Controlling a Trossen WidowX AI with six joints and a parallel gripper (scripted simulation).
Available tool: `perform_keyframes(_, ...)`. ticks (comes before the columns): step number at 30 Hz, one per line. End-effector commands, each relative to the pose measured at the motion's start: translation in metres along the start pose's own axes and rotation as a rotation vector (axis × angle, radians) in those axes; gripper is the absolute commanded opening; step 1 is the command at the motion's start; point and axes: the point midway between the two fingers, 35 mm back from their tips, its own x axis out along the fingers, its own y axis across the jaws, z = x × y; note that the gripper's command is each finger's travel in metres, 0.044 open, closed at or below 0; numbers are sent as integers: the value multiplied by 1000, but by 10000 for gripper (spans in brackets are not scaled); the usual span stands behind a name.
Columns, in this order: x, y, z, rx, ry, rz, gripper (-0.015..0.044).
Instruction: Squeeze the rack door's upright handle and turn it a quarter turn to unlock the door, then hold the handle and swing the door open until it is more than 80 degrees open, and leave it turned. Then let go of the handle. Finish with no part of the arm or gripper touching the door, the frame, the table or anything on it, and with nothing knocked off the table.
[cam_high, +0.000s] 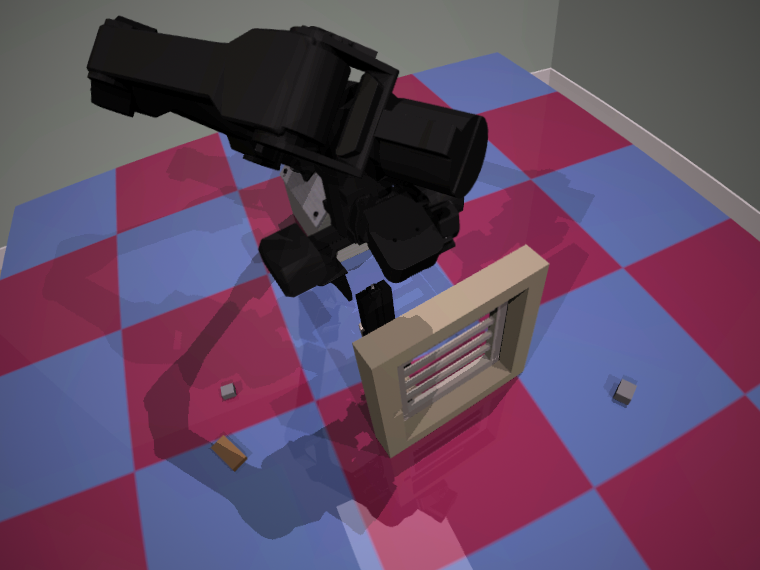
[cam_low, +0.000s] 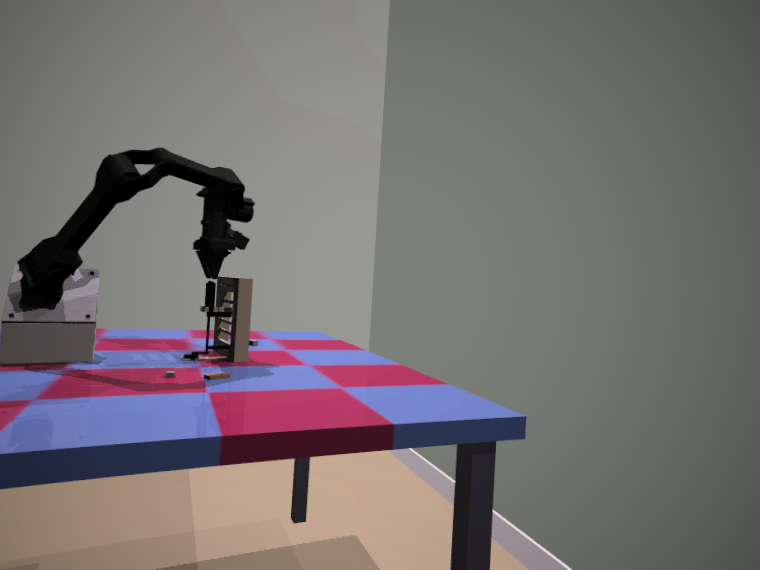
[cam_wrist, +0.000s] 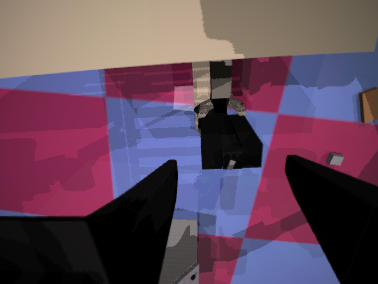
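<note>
From the top, the upright handle (cam_high: 375, 304) (cam_low: 209, 294) (cam_wrist: 231, 140) stands on the arm's side of the frame (cam_high: 454, 294) (cam_low: 242, 319) (cam_wrist: 100, 35). The exterior view puts the fingers (cam_high: 343, 286) (cam_low: 211, 263) just above it, pointing down its long axis. The wrist view shows them wide, empty, straddling its line.

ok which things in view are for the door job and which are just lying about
For the job:
- black upright handle
- slatted rack door
- tan frame
- gripper

Just lying about:
- orange block
- two small grey blocks
</note>
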Motion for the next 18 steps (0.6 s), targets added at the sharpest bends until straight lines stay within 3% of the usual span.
perform_keyframes(1,7,-1,1,-4,-1,-5,286)
perform_keyframes(18,34,-2,1,-4,-2,-6,286)
